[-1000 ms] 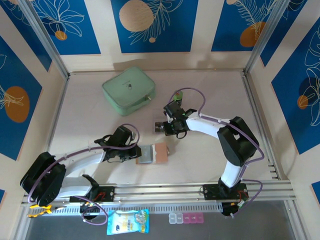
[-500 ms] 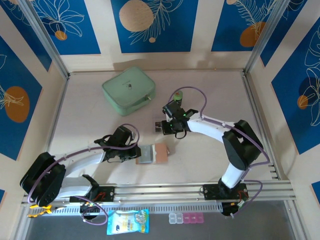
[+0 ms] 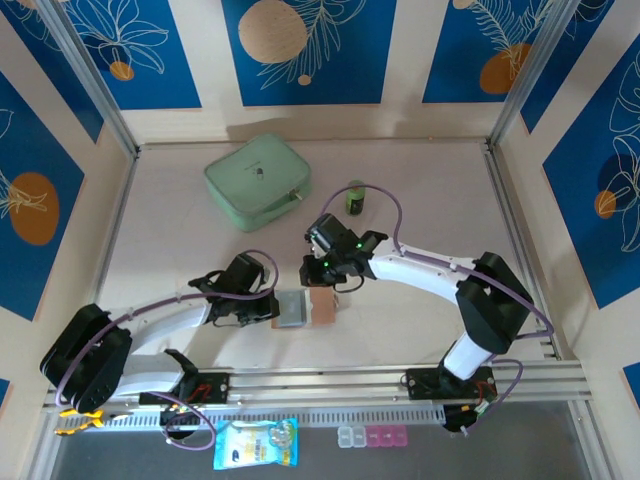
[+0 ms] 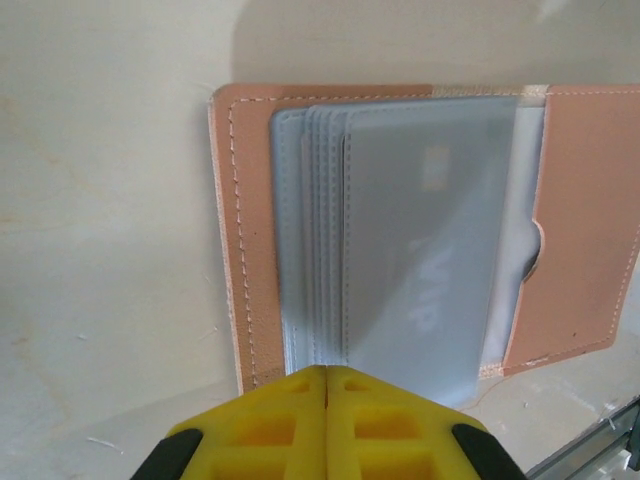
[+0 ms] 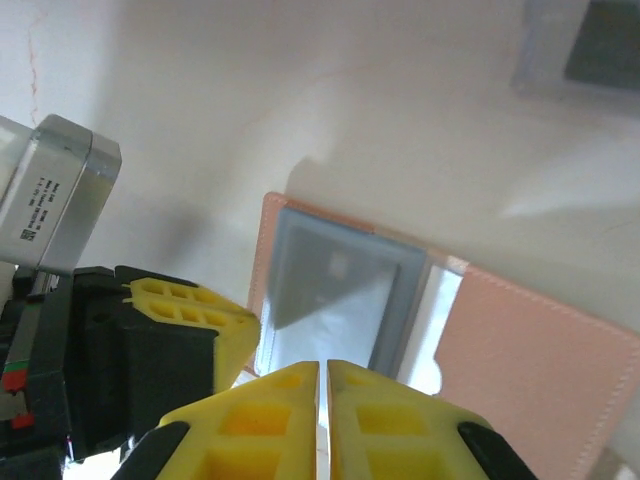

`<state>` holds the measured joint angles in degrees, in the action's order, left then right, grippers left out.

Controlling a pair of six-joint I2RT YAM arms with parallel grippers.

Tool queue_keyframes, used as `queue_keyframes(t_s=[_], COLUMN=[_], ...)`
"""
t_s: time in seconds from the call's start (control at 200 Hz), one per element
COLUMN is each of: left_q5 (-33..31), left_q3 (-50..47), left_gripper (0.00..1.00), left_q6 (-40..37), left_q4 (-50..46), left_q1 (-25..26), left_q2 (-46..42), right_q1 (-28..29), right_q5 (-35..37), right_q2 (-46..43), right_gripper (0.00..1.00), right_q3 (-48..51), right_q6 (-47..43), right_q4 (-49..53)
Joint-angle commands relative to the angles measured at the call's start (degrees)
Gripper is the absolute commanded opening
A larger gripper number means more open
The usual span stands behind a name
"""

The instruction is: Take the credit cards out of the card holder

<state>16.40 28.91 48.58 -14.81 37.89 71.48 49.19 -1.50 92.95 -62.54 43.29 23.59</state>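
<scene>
The card holder lies open on the table, tan leather on the right and grey frosted pockets on the left. A credit card with pale print shows through the top pocket. My left gripper is shut, its tips against the near edge of the pockets. Whether they pinch a sleeve I cannot tell. My right gripper hovers slightly open over the holder, nothing seen between its fingers. Beyond the holder a dark card lies on the table.
A mint-green zip case sits at the back left, and a small green object stands behind the right arm. The metal rail runs along the near edge. Past it lie a blue packet and a small pill box.
The right gripper has swung from mid-table down and left to just over the card holder, uncovering the green object. The left gripper's jaws have closed at the pockets' edge.
</scene>
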Motion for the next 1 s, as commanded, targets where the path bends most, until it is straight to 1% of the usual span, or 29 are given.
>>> queue_keyframes(t_s=[0.0,0.12,0.315,0.615,0.995], left_q5=[-0.67,-0.91,-1.37,-1.82,-1.96], left_q3=[-1.29,-1.81,-2.96,-4.25,-5.31], left_gripper=[0.07,0.07,0.07,0.07,0.07], left_q6=[-1.57,-1.73,-1.21,-0.68,-0.24], left_q4=[-1.55,-1.43,-0.84,-0.92,-0.58], left_q1=[-0.36,-0.38,-0.4,-0.43,-0.43], left_q2=[0.64,0.89,0.42,-0.62,-1.3], right_q1=[1.05,2.62,4.17,5.65,6.09], right_q5=[-4.86,-5.77,-7.32,-6.5,-5.1], right_q2=[2.08,3.59,6.53,11.0,12.95], right_gripper=[0.14,0.27,0.37,0.36,0.34], right_q3=[0.53,0.93,0.43,-2.8,-3.54], right_q6=[5.03,6.01,7.18,7.12,7.28], right_q4=[-0.51,-2.43,-4.17,-1.49,0.01])
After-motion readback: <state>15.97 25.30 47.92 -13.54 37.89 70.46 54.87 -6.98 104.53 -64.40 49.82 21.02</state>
